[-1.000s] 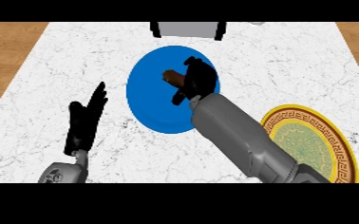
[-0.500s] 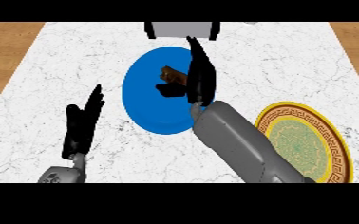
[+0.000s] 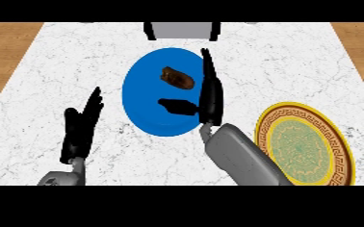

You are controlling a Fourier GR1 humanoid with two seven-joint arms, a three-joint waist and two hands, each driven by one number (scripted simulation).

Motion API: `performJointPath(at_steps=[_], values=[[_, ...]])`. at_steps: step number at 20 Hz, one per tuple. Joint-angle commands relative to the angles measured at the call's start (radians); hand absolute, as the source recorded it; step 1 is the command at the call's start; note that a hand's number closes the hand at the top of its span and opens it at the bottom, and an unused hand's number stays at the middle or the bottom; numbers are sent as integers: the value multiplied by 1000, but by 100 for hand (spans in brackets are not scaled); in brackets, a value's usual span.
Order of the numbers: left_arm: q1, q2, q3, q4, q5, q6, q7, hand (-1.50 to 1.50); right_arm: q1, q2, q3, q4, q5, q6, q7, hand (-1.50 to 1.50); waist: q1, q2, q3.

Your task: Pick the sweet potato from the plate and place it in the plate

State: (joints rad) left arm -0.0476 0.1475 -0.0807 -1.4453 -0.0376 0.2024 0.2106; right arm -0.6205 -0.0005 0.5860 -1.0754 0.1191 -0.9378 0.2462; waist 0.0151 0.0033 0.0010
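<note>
Potato (image 3: pixel 177 77), one, blue plate (image 3: pixel 144 111), gold plate (image 3: pixel 305 146), left hand (image 3: pixel 77 131), right hand (image 3: pixel 211 97), fingers straight, empty

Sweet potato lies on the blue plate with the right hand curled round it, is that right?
No. The head view shows the sweet potato on the blue plate, but the right hand is open beside it, fingers straight, holding nothing.

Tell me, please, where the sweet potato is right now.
In the head view, the sweet potato lies on the blue plate, left of the open right hand.
</note>
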Motion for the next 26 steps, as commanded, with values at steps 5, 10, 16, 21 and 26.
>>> performJointPath(at_steps=[5,10,16,21,26], values=[[13,-31,-17,-47,-40,10,38,0,-29,1,82,96,-204,-44,-229,-150,4,-1,0],[25,9,44,11,10,-66,-34,0,-83,0,100,234,-310,-97,-292,-150,12,2,-1],[33,7,44,-28,8,-76,-9,0,-61,0,124,296,-340,-131,-305,-150,10,2,0],[-35,-24,54,6,-23,-38,20,0,-81,0,91,309,-277,-109,-240,-150,-6,-1,-1],[14,-43,35,-3,-52,-34,-19,0,-61,0,115,284,-210,-154,-137,-150,-10,-4,-1]])
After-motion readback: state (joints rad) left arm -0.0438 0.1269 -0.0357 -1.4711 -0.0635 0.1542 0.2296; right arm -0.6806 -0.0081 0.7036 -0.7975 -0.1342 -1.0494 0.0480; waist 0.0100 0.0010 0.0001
